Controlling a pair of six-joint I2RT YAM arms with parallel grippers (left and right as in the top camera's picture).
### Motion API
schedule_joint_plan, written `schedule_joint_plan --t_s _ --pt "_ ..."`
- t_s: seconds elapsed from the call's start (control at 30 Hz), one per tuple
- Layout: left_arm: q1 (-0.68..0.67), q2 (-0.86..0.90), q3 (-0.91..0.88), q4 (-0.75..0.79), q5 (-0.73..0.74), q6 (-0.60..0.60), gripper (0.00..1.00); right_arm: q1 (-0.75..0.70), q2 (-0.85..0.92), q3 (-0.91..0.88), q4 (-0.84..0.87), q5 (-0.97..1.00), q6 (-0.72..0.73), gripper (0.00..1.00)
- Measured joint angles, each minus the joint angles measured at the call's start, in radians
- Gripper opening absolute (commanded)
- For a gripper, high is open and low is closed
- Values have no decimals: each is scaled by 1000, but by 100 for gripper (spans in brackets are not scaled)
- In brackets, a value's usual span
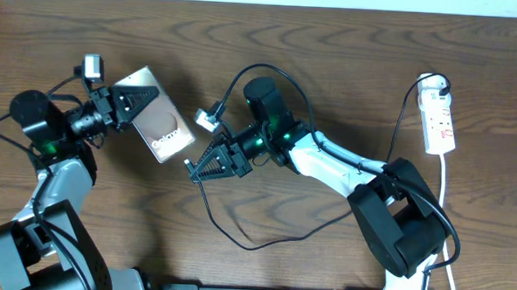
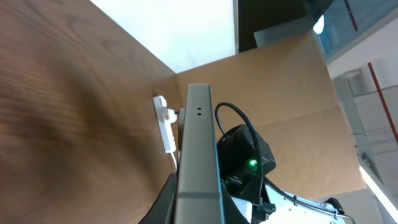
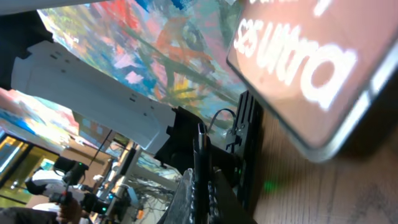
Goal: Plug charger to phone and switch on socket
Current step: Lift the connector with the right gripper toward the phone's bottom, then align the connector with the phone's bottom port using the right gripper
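Brownish phone [image 1: 163, 128] clamped in left pincer [image 1: 134, 101] | right pincer [image 1: 195, 165] clamped on charger [image 1: 252, 247] | white socket [image 1: 440, 120] far right

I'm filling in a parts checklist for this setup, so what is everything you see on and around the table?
phone: one, dark with a brownish face, left of centre, tilted, gripped at its upper end
charger cable: one, thin, black, looping over the middle of the table up to the right gripper
power strip: one, white with red marks, far right, its white cord trailing toward the near edge
table: one, dark brown wood
cardboard sheet: one, brown, beyond the table in the left wrist view
left gripper: one, black, jaws closed on the phone
right gripper: one, black, jaws closed on the charger cable, just right of the phone
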Motion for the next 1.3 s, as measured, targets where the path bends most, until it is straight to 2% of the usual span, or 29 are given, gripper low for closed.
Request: schedule_joint_plan --t_s 0.47,0.8,1.3 --pt "-51 0 0 19 0 0 7 0 0 0 -7 8 -63 1" --pt "-55 0 0 19 0 0 7 0 0 0 -133 49 -163 1" --pt "-55 0 0 23 0 36 7 0 0 0 -106 64 -156 1"
